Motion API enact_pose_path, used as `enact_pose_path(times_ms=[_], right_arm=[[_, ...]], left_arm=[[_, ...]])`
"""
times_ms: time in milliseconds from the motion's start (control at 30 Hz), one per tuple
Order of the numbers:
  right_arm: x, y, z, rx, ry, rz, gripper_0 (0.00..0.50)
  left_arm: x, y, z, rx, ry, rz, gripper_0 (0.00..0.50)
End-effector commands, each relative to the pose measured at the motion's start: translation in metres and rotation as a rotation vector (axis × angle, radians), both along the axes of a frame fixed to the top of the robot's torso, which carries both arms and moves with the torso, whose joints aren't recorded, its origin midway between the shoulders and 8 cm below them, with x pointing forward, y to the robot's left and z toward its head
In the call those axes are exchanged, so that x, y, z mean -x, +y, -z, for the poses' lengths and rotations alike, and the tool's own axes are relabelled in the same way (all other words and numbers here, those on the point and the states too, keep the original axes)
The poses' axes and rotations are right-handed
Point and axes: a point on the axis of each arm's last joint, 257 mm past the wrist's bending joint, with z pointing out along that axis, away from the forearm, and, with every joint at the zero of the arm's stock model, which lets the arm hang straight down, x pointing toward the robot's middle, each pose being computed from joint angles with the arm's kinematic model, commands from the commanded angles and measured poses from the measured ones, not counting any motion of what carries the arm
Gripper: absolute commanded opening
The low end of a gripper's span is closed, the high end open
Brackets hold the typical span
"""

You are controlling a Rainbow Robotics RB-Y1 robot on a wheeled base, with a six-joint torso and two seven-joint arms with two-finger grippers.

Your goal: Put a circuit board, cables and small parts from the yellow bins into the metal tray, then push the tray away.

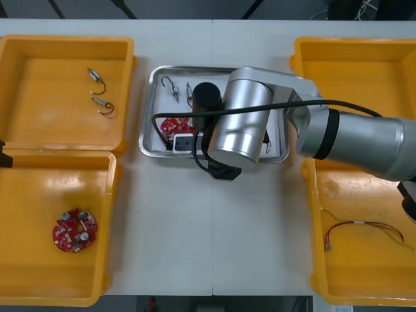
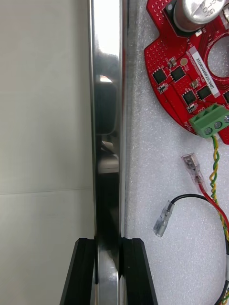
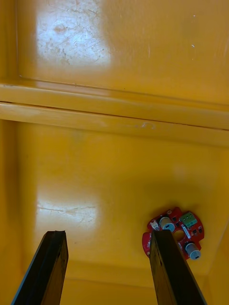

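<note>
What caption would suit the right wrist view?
Right claw clamped on the rim of the shiny metal tray, with a round red circuit board and red-and-yellow cable lying inside.

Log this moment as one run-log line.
right gripper: shut on metal tray rim | left gripper: open over near-left yellow bin | tray holds: circuit board, cables, small metal parts

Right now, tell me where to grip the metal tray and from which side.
Grip the metal tray by its thin raised rim on the near side, coming down from above, one finger inside and one outside. The rim is narrow; the flat floor offers no hold. The right gripper sits just so, shut on it. The left gripper hovers over a yellow bin.
</note>
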Motion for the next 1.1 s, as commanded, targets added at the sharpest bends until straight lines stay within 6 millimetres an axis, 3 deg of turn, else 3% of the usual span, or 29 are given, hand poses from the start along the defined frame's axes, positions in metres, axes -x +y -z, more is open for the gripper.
enact_pose_path(times_ms=[33,633,1100], right_arm=[[-0.029,0.006,-0.035,0.001,-0.067,-0.028,0.0],[-0.101,-0.004,-0.063,0.056,-0.177,-0.169,0.0],[-0.132,-0.005,-0.079,0.019,-0.25,-0.167,0.0]], left_arm=[[0.003,0.003,0.0,-0.075,0.01,0.091,0.5],[0.003,0.003,0.0,-0.075,0.01,0.091,0.5],[0.003,0.003,0.0,-0.075,0.01,0.091,0.5]])
